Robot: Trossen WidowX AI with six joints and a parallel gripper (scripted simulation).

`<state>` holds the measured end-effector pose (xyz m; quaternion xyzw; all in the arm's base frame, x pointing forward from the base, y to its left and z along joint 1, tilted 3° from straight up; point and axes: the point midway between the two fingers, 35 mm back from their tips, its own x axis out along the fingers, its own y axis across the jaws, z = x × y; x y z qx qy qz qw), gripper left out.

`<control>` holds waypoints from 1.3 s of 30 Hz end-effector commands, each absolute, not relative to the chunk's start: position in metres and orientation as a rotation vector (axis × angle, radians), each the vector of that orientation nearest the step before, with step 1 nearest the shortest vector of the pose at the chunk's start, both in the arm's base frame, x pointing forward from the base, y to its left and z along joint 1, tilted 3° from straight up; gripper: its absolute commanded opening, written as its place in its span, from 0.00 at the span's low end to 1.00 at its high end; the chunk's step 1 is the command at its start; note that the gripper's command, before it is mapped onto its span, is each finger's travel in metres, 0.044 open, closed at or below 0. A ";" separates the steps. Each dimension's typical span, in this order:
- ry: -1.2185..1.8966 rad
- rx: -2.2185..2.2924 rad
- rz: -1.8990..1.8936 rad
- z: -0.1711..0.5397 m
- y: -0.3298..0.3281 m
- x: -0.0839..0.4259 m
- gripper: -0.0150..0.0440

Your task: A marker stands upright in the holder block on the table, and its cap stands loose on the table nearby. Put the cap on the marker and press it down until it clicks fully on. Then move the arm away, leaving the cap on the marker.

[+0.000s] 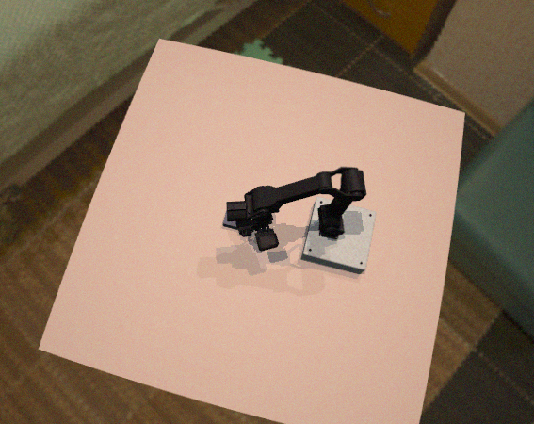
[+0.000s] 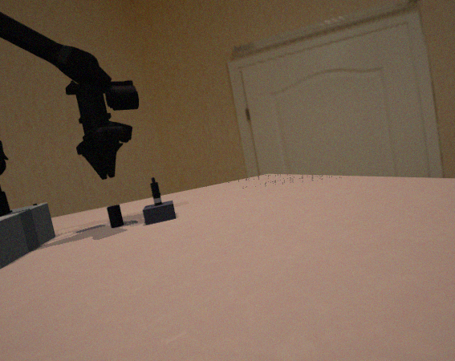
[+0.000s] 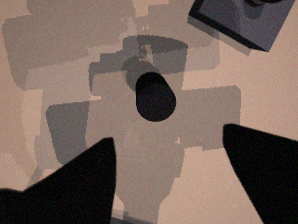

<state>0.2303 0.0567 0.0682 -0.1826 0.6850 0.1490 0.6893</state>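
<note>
The black cap stands upright on the table; the arm hides it in the top view. The dark marker stands upright in the grey-blue holder block, with a light band near its base. A corner of the block shows beside the arm in the top view. My gripper is open and empty, pointing down well above the cap. In the wrist view the cap lies a little beyond the line between the fingertips, and the marker is mostly cut off at the top edge.
The pale grey base plate carries the arm, on the far side of the cap from the holder block. The arm reaches over the table, and its shadows fall around the cap.
</note>
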 end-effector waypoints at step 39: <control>1.543 -0.394 0.327 -0.021 0.052 0.230 0.67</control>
